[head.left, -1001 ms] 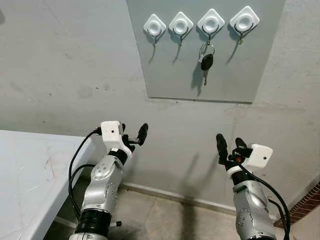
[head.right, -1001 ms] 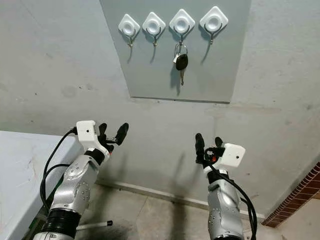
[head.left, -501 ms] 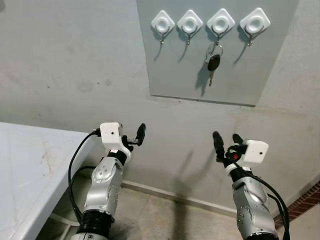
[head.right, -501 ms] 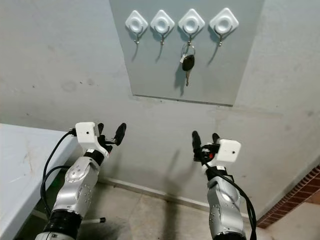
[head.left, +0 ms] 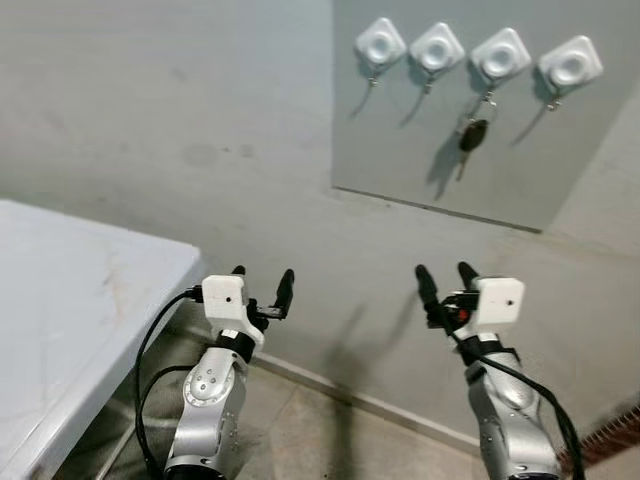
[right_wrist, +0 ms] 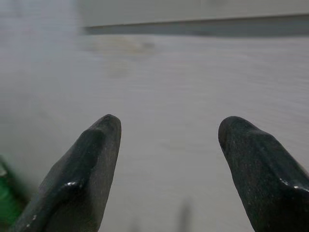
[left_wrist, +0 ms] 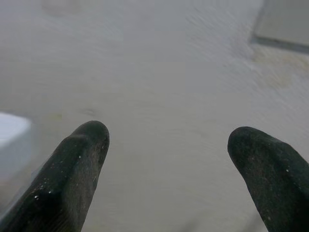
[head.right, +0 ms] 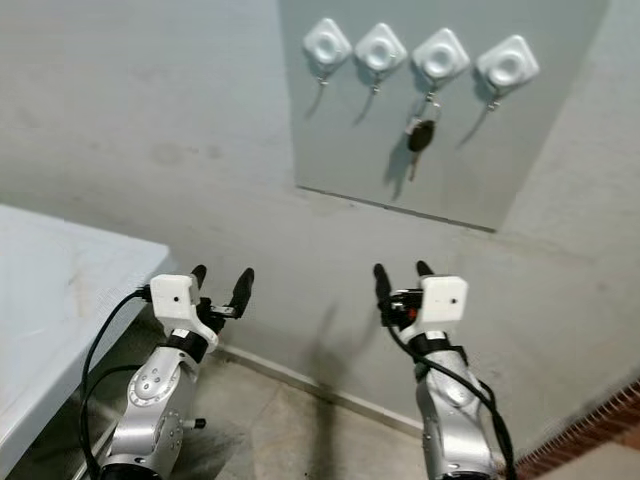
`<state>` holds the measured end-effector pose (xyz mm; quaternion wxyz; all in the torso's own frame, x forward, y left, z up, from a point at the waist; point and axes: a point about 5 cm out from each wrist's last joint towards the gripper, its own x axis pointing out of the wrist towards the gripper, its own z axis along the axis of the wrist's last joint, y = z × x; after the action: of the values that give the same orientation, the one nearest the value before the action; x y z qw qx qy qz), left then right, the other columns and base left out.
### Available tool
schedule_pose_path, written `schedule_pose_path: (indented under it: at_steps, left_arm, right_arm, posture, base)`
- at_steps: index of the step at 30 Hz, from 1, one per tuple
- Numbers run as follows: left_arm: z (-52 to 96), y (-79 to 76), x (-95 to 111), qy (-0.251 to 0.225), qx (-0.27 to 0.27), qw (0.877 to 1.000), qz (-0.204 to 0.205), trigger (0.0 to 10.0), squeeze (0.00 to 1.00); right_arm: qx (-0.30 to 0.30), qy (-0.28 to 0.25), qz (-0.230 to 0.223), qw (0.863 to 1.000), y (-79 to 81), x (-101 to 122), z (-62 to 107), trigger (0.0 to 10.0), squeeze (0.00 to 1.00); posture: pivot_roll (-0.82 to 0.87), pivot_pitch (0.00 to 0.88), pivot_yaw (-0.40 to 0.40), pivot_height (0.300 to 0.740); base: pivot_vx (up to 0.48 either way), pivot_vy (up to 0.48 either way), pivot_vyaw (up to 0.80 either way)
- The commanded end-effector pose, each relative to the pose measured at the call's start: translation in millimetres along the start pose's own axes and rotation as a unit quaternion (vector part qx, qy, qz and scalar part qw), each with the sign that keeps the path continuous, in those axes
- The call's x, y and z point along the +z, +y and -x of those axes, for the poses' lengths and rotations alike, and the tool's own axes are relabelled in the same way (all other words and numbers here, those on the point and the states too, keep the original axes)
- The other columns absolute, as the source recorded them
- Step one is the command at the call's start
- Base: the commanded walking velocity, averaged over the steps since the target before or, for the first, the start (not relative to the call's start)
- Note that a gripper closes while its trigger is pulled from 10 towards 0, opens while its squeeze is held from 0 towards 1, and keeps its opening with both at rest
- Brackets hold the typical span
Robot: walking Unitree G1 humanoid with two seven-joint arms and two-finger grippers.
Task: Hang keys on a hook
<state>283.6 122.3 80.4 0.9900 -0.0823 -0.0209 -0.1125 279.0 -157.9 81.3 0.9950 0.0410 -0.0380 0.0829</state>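
Observation:
A black-headed key [head.left: 471, 136] on a ring hangs from the third of several white hooks [head.left: 499, 54] on a grey wall board [head.left: 400, 150], high on the wall ahead. My left gripper [head.left: 262, 281] is held low in front of the wall, open and holding nothing. To its right my right gripper [head.left: 441, 277] is at the same height, also open and holding nothing. Both grippers are well below the board. The left wrist view has two black fingertips [left_wrist: 79, 159] spread against the bare wall; the right wrist view has the same fingertips [right_wrist: 91, 159] apart.
A white table [head.left: 70, 330] stands at the left, its corner near my left arm. The grey wall [head.left: 200, 120] runs across the view, with a skirting line [head.left: 340, 395] and tiled floor [head.left: 300, 440] below. Red brickwork [head.right: 600, 430] edges the lower right.
The whole view has swung left: the board and key now sit further right, and more of the table shows. Both arms hold the same open pose, the right one having risen slightly.

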Motion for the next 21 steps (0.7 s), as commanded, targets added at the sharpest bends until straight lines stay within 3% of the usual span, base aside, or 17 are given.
schedule_pose_path:
  at_steps: [1, 21]
  left_arm:
    - [-4.5, 0.9, 4.4, -0.010, 0.003, 1.000, -0.010, 10.0, 0.00]
    - [-19.0, 5.7, 15.1, -0.027, 0.021, 0.999, 0.002, 10.0, 0.00]
  right_arm:
    - [0.007, -0.006, 0.010, 1.000, 1.6, 4.8, -3.6, 10.0, 0.00]
    - [0.012, -0.001, 0.030, 0.999, -4.0, 9.9, -6.3, 10.0, 0.00]
  posture:
    - [-0.06, 0.000, 0.004, 0.740]
    - [-0.07, 0.000, -0.018, 0.740]
  base:
    - [0.000, 0.000, 0.80]
    - [0.000, 0.000, 0.80]
